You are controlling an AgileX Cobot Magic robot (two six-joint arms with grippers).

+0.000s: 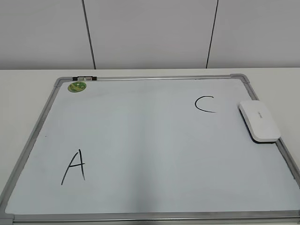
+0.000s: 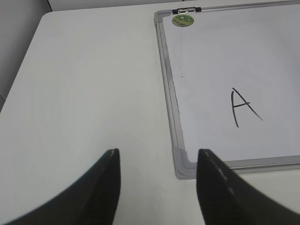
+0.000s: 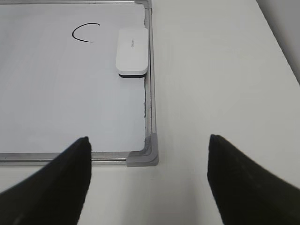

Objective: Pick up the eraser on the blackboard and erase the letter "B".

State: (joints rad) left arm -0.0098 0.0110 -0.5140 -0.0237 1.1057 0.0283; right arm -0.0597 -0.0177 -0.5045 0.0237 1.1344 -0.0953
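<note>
The blackboard (image 1: 150,145) is a white board in a grey frame, lying flat on the table. The white eraser (image 1: 258,121) lies at its right edge, overlapping the frame, just right of a black "C" (image 1: 205,104). It also shows in the right wrist view (image 3: 132,51). A black "A" (image 1: 74,166) is at the lower left. No letter "B" shows on the board. My left gripper (image 2: 157,157) is open and empty over the table by the board's near left corner. My right gripper (image 3: 149,143) is open and empty by the near right corner. Neither gripper shows in the exterior view.
A small round green magnet (image 1: 77,86) sits at the board's far left corner, beside a black-and-silver clip (image 1: 83,78) on the frame. White table (image 2: 89,89) surrounds the board. A panelled wall (image 1: 150,33) stands behind.
</note>
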